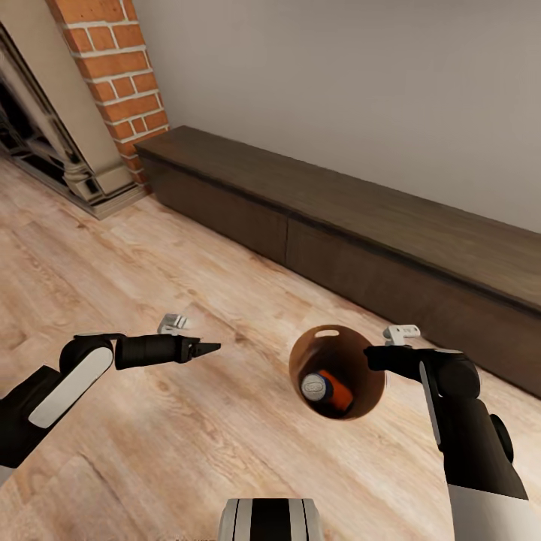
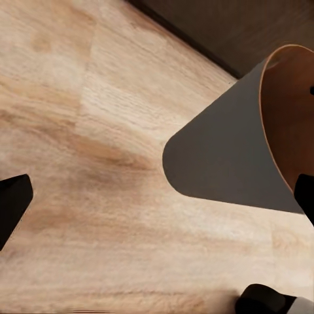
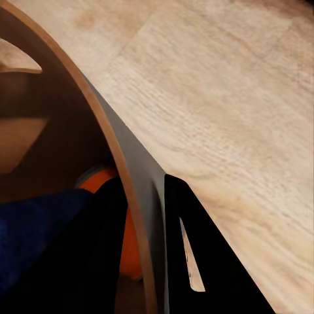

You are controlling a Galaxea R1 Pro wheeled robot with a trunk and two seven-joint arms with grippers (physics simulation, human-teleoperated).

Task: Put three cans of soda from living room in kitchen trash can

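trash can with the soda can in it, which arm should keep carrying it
Right: its end effector pinches the trash can rim, soda can inside. The left end effector hangs beside it, open.

Ahead of me a long dark wooden bench (image 1: 361,225) runs along the grey wall (image 1: 338,83), meeting a brick column (image 1: 113,68) over the light wood floor (image 1: 150,255).

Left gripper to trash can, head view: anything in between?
Nothing. In the head view only bare wood floor lies between the left gripper and the trash can, which the right gripper holds by its rim.
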